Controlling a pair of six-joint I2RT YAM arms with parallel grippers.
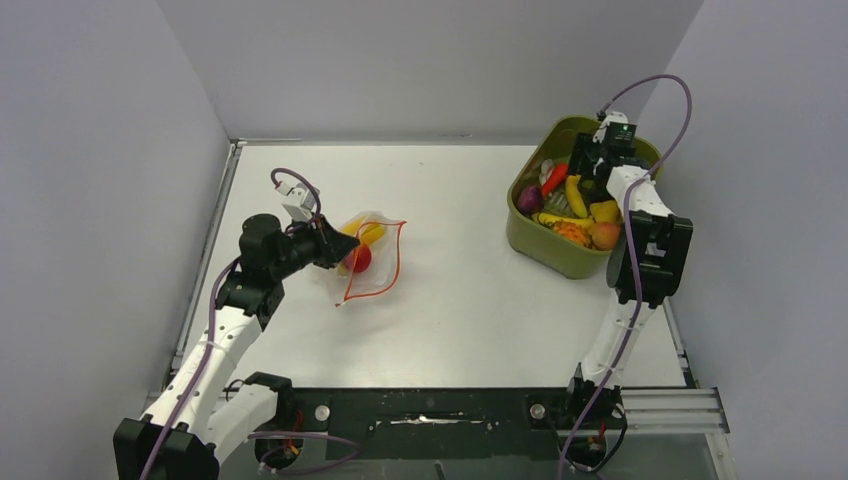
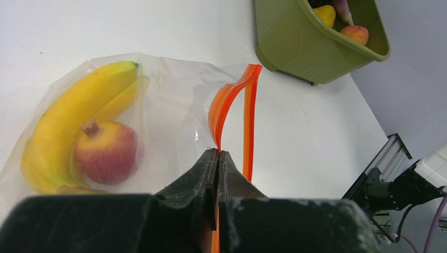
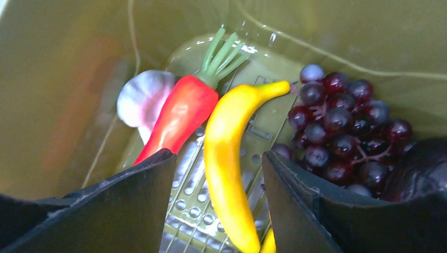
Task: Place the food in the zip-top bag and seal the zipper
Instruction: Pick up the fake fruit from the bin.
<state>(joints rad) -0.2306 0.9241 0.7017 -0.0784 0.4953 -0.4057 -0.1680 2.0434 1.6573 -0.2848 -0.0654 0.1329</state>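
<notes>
A white table (image 1: 460, 250) boxed in by plain grey walls fills the overhead view. Left of centre lies the zip-top bag (image 1: 378, 262), its mouth gaping toward the right, with the left gripper (image 1: 330, 248) at its near-left edge. At the far right stands an olive bin (image 1: 545, 250) heaped with food, and the right gripper (image 1: 585, 170) reaches down into it.

In the left wrist view, the left gripper (image 2: 217, 154) has its fingers pressed together on the orange-red zipper (image 2: 248, 116), pinching one lip so the strip arches up and the mouth stays apart. Inside the clear plastic lie the bagged bananas (image 2: 68, 116) and a red fruit (image 2: 105, 153) touching them. The bin (image 2: 295, 47) sits beyond, a peach (image 2: 354, 34) showing over its rim.

In the right wrist view, the right gripper (image 3: 217, 156) is partly open, holding nothing, its fingers straddling a loose banana (image 3: 226, 158) on the bin floor. A red-orange carrot (image 3: 179, 116) lies just left of it, a pale garlic bulb (image 3: 139, 97) beyond that, and dark grapes (image 3: 337, 126) to the right.

Filling seems to be the step in hand, and the zipper is unsealed. The next move likely calls for closing on the banana without nudging the carrot, then carrying it left to the held-open mouth.
</notes>
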